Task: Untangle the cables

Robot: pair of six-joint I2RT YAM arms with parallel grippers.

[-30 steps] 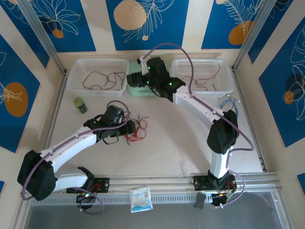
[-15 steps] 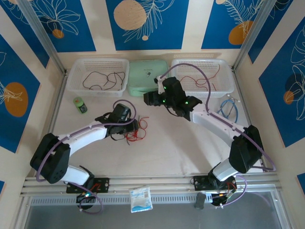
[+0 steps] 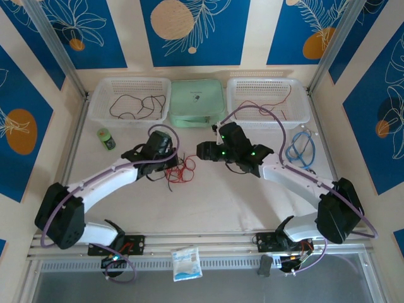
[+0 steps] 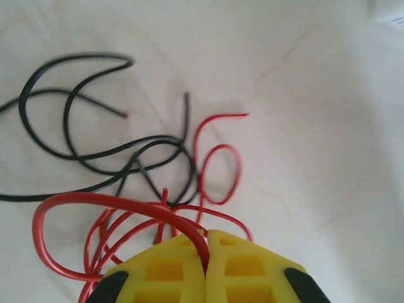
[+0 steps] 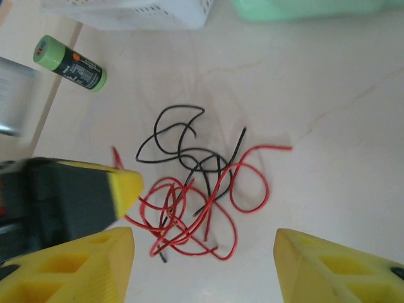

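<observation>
Both the left arm (image 3: 107,180) and the right arm (image 3: 297,182) have white link shells, black joint housings and a thin purple cable (image 3: 252,107) looping alongside, small green lights (image 3: 222,152) dot the right wrist, and the blocky yellow fingers (image 4: 165,271) show moulded recesses and black backing.

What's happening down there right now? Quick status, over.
Left gripper shut on a red cable. Right gripper open above the tangled cables. Green canister off to the side.

Two baskets (image 3: 129,80), one green case (image 3: 197,101), one canister (image 3: 106,139)
</observation>
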